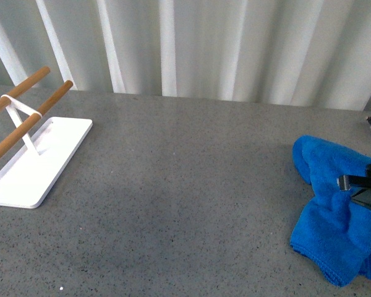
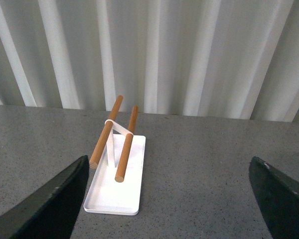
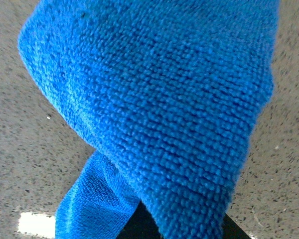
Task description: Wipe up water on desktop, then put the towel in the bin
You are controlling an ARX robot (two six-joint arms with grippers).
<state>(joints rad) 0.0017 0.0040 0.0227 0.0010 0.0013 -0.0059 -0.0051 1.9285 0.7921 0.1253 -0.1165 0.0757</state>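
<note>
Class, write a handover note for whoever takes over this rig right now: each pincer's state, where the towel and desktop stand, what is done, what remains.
Left pincer: open and empty, above the desktop, facing the white rack with two wooden rods.
Right pincer: shut on the towel, which is bunched at the desktop's right side.
Done: the towel is gripped. No puddle shows, and it cannot be told whether the wiping is finished.
Left: check for water, wipe if needed, then drop the towel in the bin, which no view shows.
</note>
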